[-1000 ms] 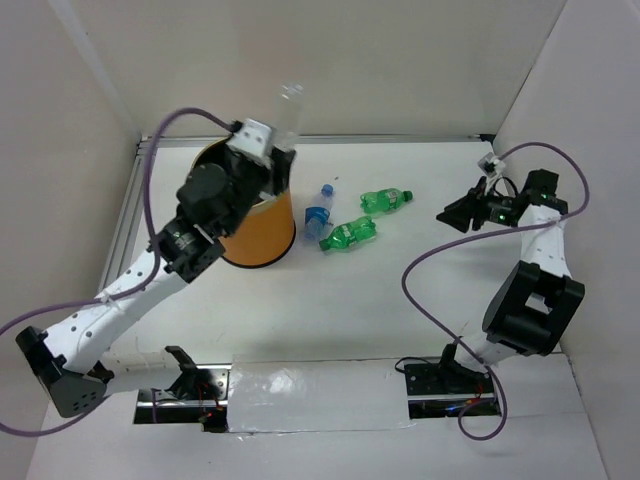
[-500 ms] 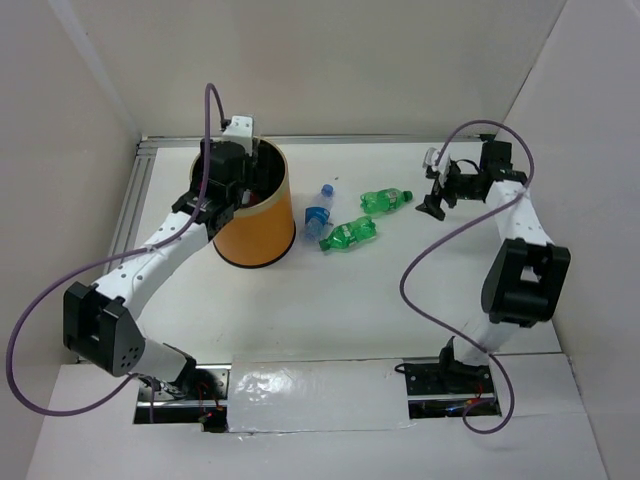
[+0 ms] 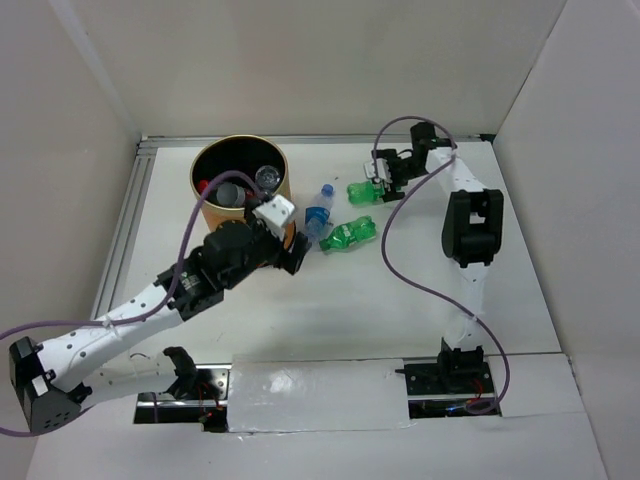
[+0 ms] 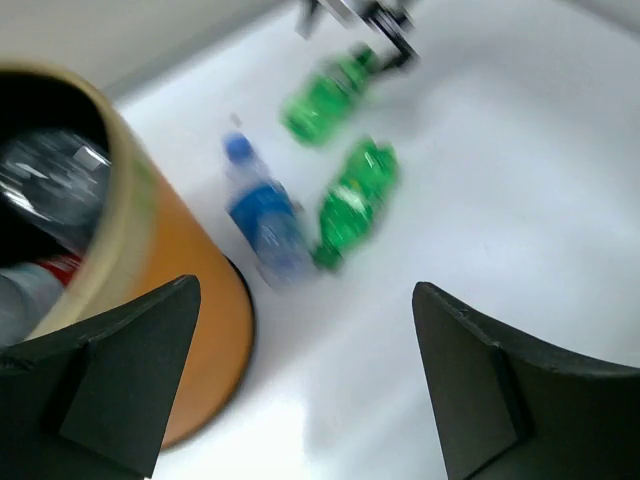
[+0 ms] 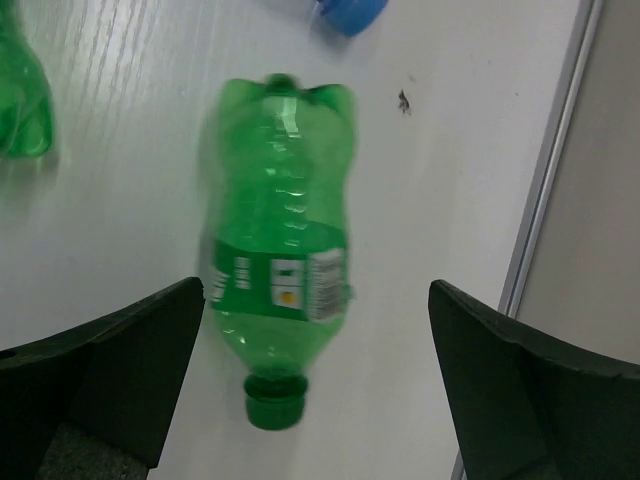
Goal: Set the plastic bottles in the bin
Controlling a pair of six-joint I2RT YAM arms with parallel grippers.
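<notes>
Top external | left pincer (image 4: pixel 305 300) apart, withdrawn from bin (image 4: pixel 200 330) | right pincer (image 5: pixel 315 295) apart, reached green bottle (image 5: pixel 282 240)

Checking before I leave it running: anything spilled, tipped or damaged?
Nothing stands out. The bin stands upright with bottles inside. The far green bottle, near green bottle and blue-label bottle lie on their sides on the table; no spill shows.

The orange bin (image 3: pixel 228 155) stands upright, its black interior holding at least two clear bottles (image 3: pixel 267 178) and what appears to be a red-capped bottle (image 3: pixel 204 186). Just right of the bin, three lie flat: a blue-labelled bottle (image 3: pixel 318 212), a near green bottle (image 3: pixel 350 234) and a far green bottle (image 3: pixel 362 192), its cap on.
</notes>
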